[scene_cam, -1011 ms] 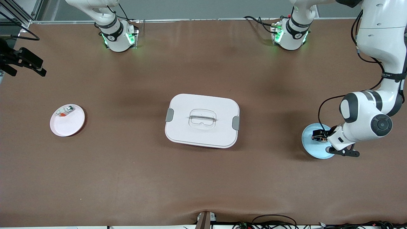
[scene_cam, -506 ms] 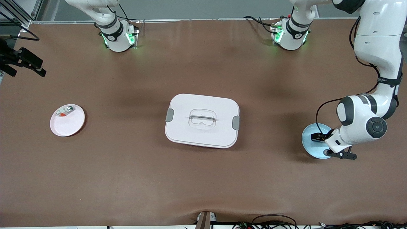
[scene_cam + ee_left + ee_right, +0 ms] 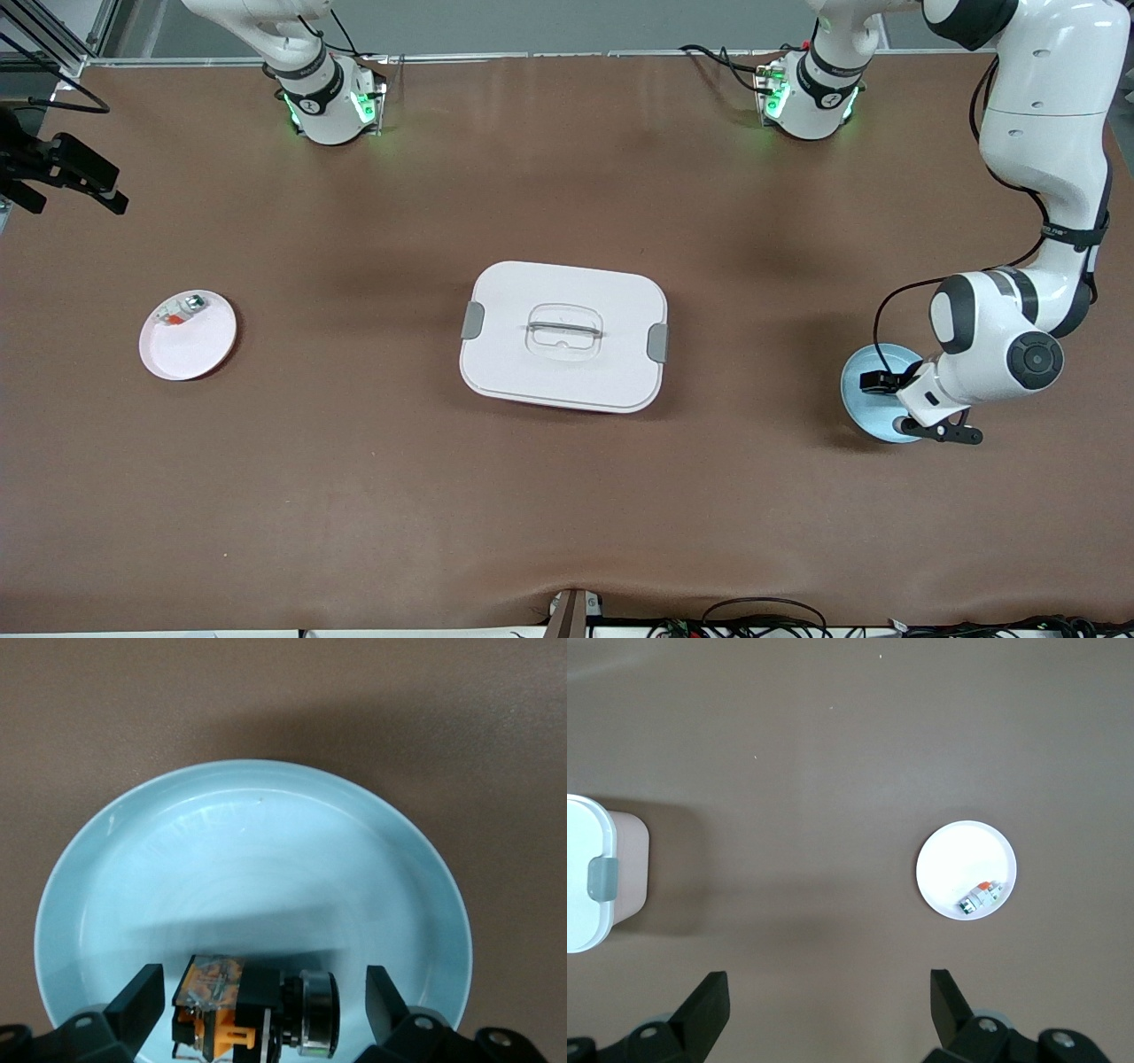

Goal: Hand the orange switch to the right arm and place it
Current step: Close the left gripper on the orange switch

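Note:
The orange switch lies on its side in a light blue plate, orange-and-black block at one end, black and silver barrel at the other. My left gripper is down over it and open; one finger stands off each end with a small gap. In the front view the left gripper sits over the blue plate at the left arm's end and hides the switch. My right gripper is open and empty, high above bare table between the box and the white plate; its fingers show at the left edge of the front view.
A white lidded box with grey clasps stands mid-table. A white plate at the right arm's end holds a small whitish part with red and green bits. My black right gripper juts in at that end's edge.
The left arm's hand has come down a little over the blue plate, and it now hides the switch in the front view. Its fingers stay open.

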